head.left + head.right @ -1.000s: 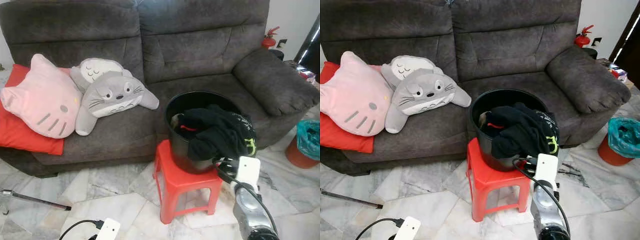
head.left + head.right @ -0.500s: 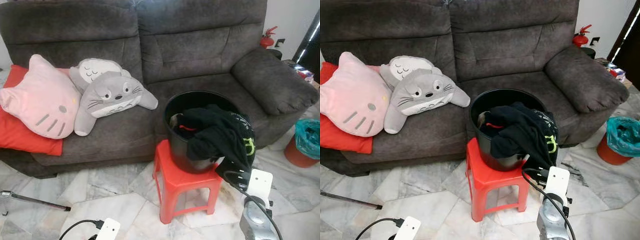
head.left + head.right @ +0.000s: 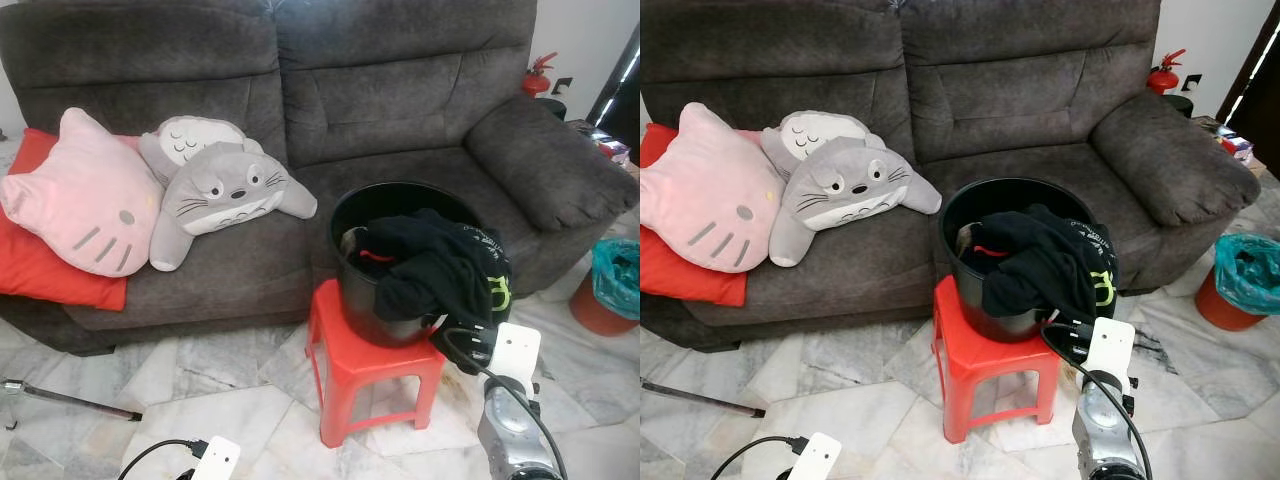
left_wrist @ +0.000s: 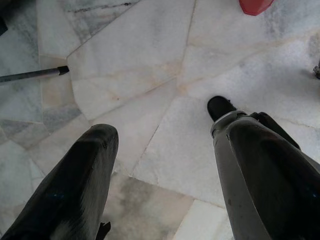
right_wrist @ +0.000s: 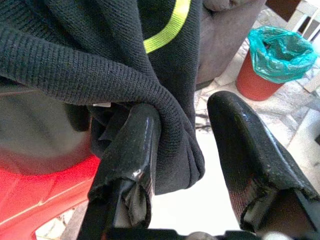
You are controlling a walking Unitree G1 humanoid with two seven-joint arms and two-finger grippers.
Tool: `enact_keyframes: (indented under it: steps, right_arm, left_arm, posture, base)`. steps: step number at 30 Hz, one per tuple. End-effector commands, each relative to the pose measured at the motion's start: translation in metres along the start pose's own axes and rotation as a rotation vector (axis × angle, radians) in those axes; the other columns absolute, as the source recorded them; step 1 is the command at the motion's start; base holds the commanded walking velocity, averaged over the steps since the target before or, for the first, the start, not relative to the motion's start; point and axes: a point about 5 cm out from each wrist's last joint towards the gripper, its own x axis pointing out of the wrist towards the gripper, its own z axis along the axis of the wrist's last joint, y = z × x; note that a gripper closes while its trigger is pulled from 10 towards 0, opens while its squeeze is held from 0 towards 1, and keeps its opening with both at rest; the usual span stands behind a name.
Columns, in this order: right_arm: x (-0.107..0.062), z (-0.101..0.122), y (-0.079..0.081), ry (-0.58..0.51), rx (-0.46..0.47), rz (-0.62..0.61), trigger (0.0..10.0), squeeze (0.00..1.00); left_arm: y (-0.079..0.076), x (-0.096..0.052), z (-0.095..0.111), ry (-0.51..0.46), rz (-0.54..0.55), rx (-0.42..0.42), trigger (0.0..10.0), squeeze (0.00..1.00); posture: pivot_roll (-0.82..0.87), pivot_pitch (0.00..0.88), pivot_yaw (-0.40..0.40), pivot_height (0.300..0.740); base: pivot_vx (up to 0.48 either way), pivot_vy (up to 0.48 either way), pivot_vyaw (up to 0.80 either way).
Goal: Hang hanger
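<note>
A black garment (image 3: 440, 270) with a yellow-green stripe spills over the rim of a black bucket (image 3: 360, 290) standing on a red stool (image 3: 355, 375). A thin red piece (image 3: 372, 257) shows inside the bucket; I cannot tell what it is. My right gripper (image 5: 185, 107) is at the garment's hanging hem, just right of the stool. Its fingers are open, and the hem drapes over one finger (image 5: 132, 145). My left gripper (image 4: 165, 130) hangs low and open over the marble floor, holding nothing.
A dark grey sofa (image 3: 400, 100) stands behind the stool, with a pink cat cushion (image 3: 85, 195) and a grey plush (image 3: 225, 190) on it. An orange bin with a teal bag (image 3: 610, 290) is at the right. A thin rod (image 3: 70, 400) lies on the floor at the left.
My right arm dipped down and to the right away from the bucket, then came back up a little toward the garment's hem. The left arm has not moved.
</note>
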Motion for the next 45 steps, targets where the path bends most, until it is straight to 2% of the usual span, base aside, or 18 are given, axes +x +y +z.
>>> enact_keyframes:
  steps: [1,7,8,9,10,31,38,41,43,44,45]
  right_arm:
    - [0.001,0.000,0.000,0.005,0.002,0.005,10.0,0.00]
    - [0.003,0.001,0.000,0.008,0.003,0.021,10.0,0.00]
    - [0.003,0.001,0.001,0.007,0.006,0.026,4.2,0.00]
    - [0.003,0.001,0.001,0.006,0.006,0.028,1.7,0.00]
    - [0.003,0.001,0.001,0.005,0.009,0.032,0.0,0.00]
    - [0.003,0.002,0.002,-0.004,0.016,0.029,0.0,0.00]
    - [0.004,0.008,0.001,-0.041,0.008,0.005,0.0,0.00]
    - [0.002,0.030,-0.004,-0.193,-0.098,-0.034,0.0,0.00]
    - [-0.003,0.048,-0.005,-0.298,-0.133,-0.038,0.0,0.00]
    - [-0.007,0.064,-0.006,-0.377,-0.152,-0.044,0.0,0.00]
    - [-0.007,0.064,-0.006,-0.377,-0.152,-0.044,0.0,0.00]
  left_arm:
    - [0.000,-0.001,-0.004,0.021,0.002,0.010,10.0,0.00]
    - [0.000,-0.001,-0.004,0.021,0.002,0.008,10.0,0.00]
    - [0.000,-0.001,-0.004,0.021,0.002,0.009,10.0,0.00]
    - [0.000,-0.001,-0.005,0.021,0.002,0.009,10.0,0.00]
    - [0.000,-0.001,-0.005,0.022,0.002,0.011,10.0,0.00]
    - [0.001,0.000,-0.004,0.022,0.002,0.016,10.0,0.00]
    - [0.001,0.000,-0.004,0.021,0.001,0.016,10.0,0.00]
    - [0.001,0.000,-0.004,0.022,0.001,0.016,10.0,0.00]
    - [0.001,0.000,-0.004,0.022,0.002,0.017,10.0,0.00]
    - [0.001,0.000,-0.004,0.022,0.002,0.018,10.0,0.00]
    - [0.001,0.000,-0.004,0.022,0.002,0.018,10.0,0.00]
  posture:
    - [-0.23,0.026,0.043,0.740]
    - [-0.23,0.028,0.043,0.740]
    - [-0.23,0.028,0.043,0.740]
    - [-0.23,0.028,0.043,0.740]
    - [-0.23,0.028,0.044,0.740]
    - [-0.22,0.027,0.046,0.740]
    - [-0.22,0.026,0.046,0.740]
    - [-0.23,0.025,0.046,0.740]
    - [-0.23,0.026,0.047,0.740]
    - [-0.23,0.025,0.048,0.740]
    - [-0.23,0.025,0.048,0.740]
  base:
    - [0.000,0.000,0.00]
    - [0.000,0.000,0.00]
    - [0.000,0.000,0.00]
    - [0.000,0.000,0.00]
    - [0.000,0.000,0.00]
    - [0.000,0.000,0.00]
    - [0.000,0.000,0.00]
    - [0.000,0.000,0.00]
    - [0.000,0.000,0.00]
    - [0.000,0.000,0.00]
    - [0.000,0.000,0.00]
